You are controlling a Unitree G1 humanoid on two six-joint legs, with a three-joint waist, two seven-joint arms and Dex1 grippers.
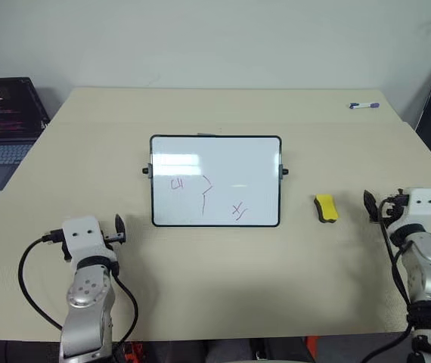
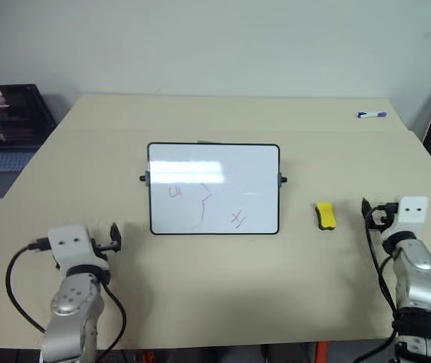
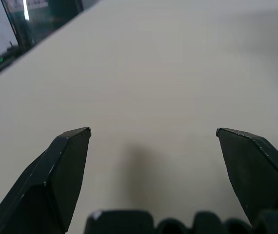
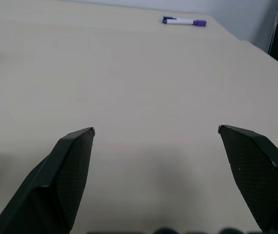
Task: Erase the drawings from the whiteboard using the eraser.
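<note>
The whiteboard (image 1: 223,162) stands propped at the middle of the beige table. On its lower half are the purple-red drawings: a small "CH" mark (image 1: 177,184), an angular line (image 1: 206,193) and an x-like squiggle (image 1: 239,212). The yellow eraser (image 1: 325,208) lies on the table to the right of the board. My left gripper (image 3: 153,131) is open over bare table, near the front left and short of the board. Just right of the eraser, apart from it, my right gripper (image 4: 156,130) is open and holds nothing.
A white marker with a purple cap (image 1: 364,105) lies at the far right corner of the table (image 1: 215,287). An open laptop (image 1: 4,128) sits on a lower surface beyond the table's left edge. A wall stands behind the table.
</note>
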